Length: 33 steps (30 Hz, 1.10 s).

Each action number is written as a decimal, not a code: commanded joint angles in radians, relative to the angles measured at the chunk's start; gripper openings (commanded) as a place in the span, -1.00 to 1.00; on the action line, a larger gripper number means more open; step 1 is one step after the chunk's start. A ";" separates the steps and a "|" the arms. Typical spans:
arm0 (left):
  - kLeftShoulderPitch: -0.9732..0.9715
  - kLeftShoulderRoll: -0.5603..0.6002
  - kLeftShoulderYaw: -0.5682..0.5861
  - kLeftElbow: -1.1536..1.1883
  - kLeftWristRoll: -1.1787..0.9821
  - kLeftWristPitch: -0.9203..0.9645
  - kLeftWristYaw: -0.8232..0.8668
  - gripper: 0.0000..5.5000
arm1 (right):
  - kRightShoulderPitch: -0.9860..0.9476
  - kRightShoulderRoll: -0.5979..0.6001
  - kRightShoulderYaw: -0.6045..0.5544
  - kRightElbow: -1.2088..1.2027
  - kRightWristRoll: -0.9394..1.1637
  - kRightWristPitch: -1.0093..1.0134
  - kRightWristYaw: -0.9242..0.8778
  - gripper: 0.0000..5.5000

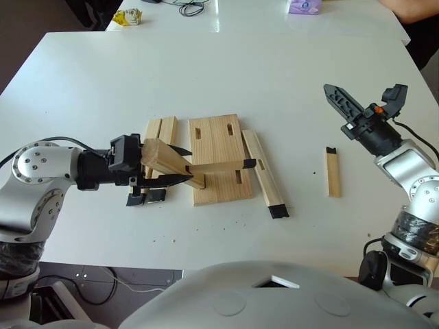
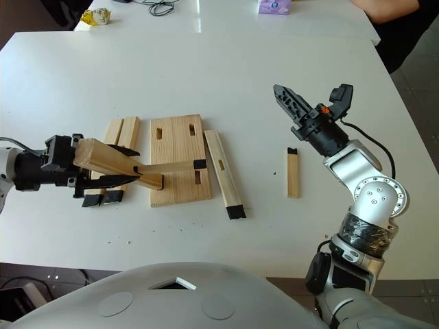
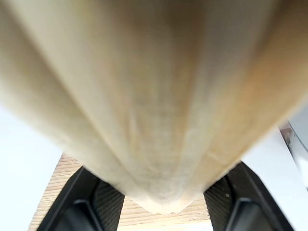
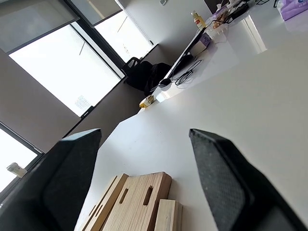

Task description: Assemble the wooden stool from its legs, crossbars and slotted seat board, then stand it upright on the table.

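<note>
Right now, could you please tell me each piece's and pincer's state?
seat board: flat, slots up.
left pincer: shut on held leg.
held leg: tilted.
crossbar: jutting from held leg over seat board.
loose leg: lying beside seat board.
short bar: lying apart.
right pincer: open, empty.

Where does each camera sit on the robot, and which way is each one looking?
Left eye view: on the head, looking forward and down at the table; both arms show, left gripper shut on a leg, right gripper open.
Right eye view: beside it, same scene.
Left wrist view: on the left wrist, looking along the held leg between its fingers.
Right wrist view: on the right wrist, looking across the table towards windows, between its fingers.
Shared: all four show the board.
</note>
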 commanded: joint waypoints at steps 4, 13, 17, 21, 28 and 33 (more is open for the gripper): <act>0.127 0.053 -0.121 0.137 0.190 -0.052 -0.071 -0.25 | 0.040 0.030 0.022 -0.021 0.013 -0.045 -0.032 0.22; 0.054 0.037 -0.197 0.211 0.255 -0.141 -0.045 -0.25 | -0.015 0.056 0.089 0.016 -0.012 -0.081 -0.043 0.22; 0.079 0.031 -0.229 0.199 0.272 -0.160 -0.019 -0.25 | -0.017 0.064 0.116 0.021 -0.023 -0.096 -0.037 0.22; 0.058 0.056 -0.231 0.205 0.219 -0.131 -0.058 -0.25 | -0.001 0.065 0.121 0.021 -0.024 -0.107 -0.037 0.22; -0.086 0.056 -0.257 0.296 0.196 -0.117 -0.130 -0.25 | 0.012 0.084 0.148 0.038 -0.041 -0.154 -0.028 0.22; -0.120 0.043 -0.225 0.299 0.117 -0.083 -0.127 -0.08 | 0.045 0.089 0.155 0.038 -0.052 -0.183 -0.017 0.22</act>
